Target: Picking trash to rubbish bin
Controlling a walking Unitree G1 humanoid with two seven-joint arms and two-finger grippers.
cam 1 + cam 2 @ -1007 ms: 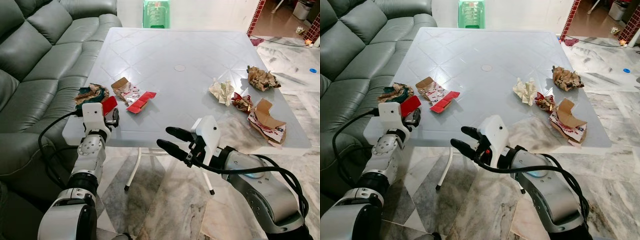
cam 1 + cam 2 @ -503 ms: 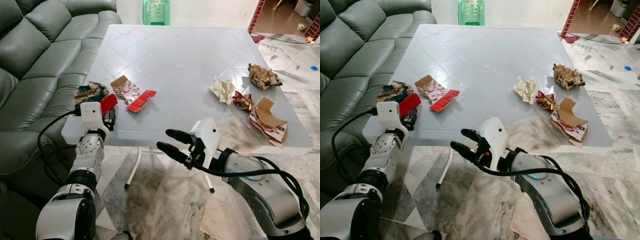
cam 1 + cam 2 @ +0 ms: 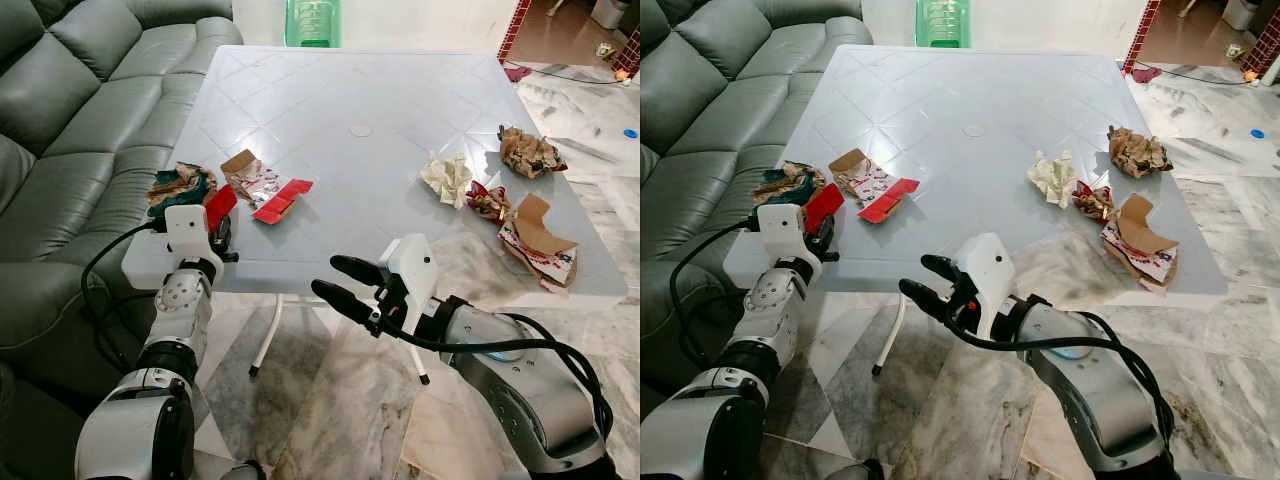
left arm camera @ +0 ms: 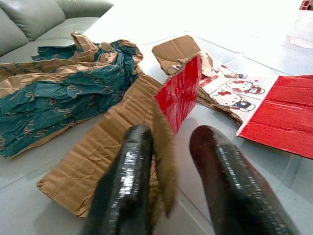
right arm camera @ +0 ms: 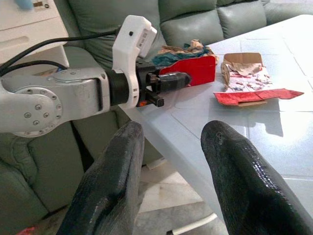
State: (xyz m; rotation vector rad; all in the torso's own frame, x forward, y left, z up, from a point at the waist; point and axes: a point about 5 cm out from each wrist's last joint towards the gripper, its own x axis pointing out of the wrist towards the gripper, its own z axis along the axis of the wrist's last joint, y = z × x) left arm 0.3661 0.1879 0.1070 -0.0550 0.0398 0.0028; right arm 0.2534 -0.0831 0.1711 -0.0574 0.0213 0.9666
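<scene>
**Left wrist view: red cardboard scrap standing between the fingers at the table edge**

Left wrist view has the action: the torn red-and-brown cardboard piece (image 4: 146, 122) runs lengthwise from the lower left of the frame up toward the centre, its brown corrugated end low and its glossy red end (image 4: 181, 93) pointing up and away from the camera. The left gripper (image 4: 168, 161) straddles its near edge, one black finger on the brown side and the other on the far side, with the torn edge standing in the gap. The fingers are only partly closed, the left finger against the board and a gap showing beside the right one.

From the left eye view, that gripper (image 3: 218, 222) sits at the left-hand corner of the white plastic table (image 3: 340, 90), centre-left of the frame, with the red flap sticking up from it. Just behind lies the crumpled teal-and-brown paper (image 3: 180, 185), and beside it the printed carton scrap (image 3: 250, 178) and a flat red piece (image 3: 280, 200).

Right gripper (image 3: 343, 283) hovers off the near table edge, lower centre, fingers spread wide and holding nothing.

Over at the right of the frame: a crumpled white paper (image 3: 446, 178), a small red wrapper (image 3: 485, 202), a brown paper wad (image 3: 527, 153) and a torn box (image 3: 538, 240).
</scene>
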